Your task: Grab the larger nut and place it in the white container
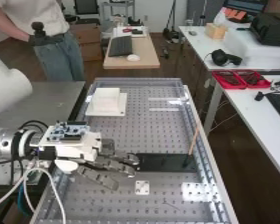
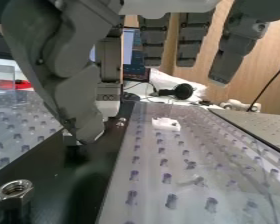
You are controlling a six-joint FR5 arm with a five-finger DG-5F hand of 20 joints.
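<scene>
1. At one end of the black plate (image 1: 160, 162), the hand (image 1: 116, 165) is wide, fingers loosely extended and apart from the thumb, nothing gripped.
2. Larger nut (image 2: 14, 192), by my judgement: the further one on the plate, at the thumb and finger. The other nut lies closer, outside the grasp; nearness to the camera may affect the comparison.
3. Progress: early stage, judged. Grasp, lift, carry and release all remain. White container (image 1: 105, 105) sits well apart, toward the bench's far end.
4. Surface: perforated board (image 1: 117, 131) beneath the plate; a small white block (image 1: 142, 187) lies beside it. Thin stick (image 1: 193, 141) leans at the plate's other end.
5. Room: wooden desk (image 1: 147, 59) beyond, bearing a keyboard (image 1: 121, 46); red trays (image 1: 240, 79) on a white side table (image 1: 260, 109).
</scene>
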